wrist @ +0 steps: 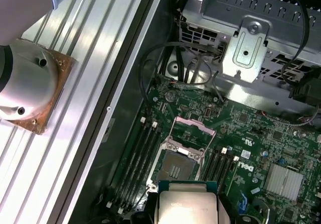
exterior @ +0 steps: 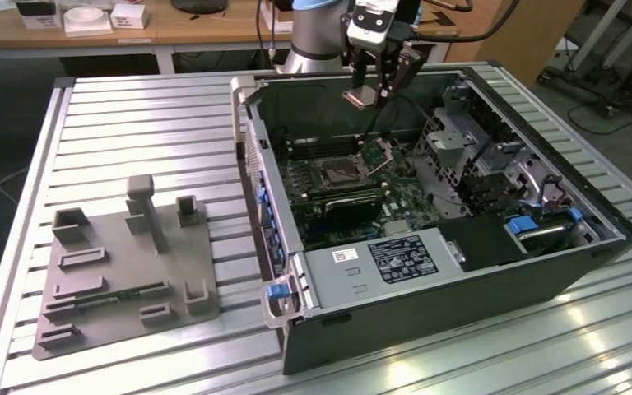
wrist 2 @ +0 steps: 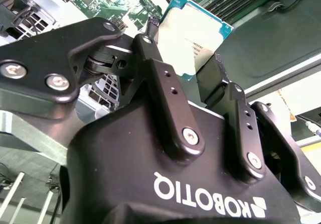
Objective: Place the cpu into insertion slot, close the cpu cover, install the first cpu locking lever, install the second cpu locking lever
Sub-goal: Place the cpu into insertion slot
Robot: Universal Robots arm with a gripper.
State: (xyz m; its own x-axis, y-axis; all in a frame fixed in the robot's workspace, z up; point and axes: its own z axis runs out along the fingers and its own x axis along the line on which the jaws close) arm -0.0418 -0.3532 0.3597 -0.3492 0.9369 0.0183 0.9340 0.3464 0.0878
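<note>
My gripper [exterior: 372,90] hangs above the far end of the open computer case, shut on the cpu [exterior: 358,97]. In the second wrist view the cpu [wrist 2: 193,35] sits edge-clamped between the two black fingers [wrist 2: 163,78], its pale metal top facing the camera. On the green board below, the insertion slot [wrist: 176,170] lies open and dark, well below the held cpu [wrist: 186,204]. The cpu cover [wrist: 193,128] is swung up on its hinge at the slot's far edge. In the exterior view the slot [exterior: 332,171] and raised cover [exterior: 380,152] sit well below the gripper.
The case wall [exterior: 253,156] and a metal drive cage [exterior: 470,140] flank the board. A grey white-labelled box [exterior: 388,259] fills the near end. Black memory slots [wrist: 143,151] run beside the socket. A grey fixture plate [exterior: 118,263] lies on the slatted table.
</note>
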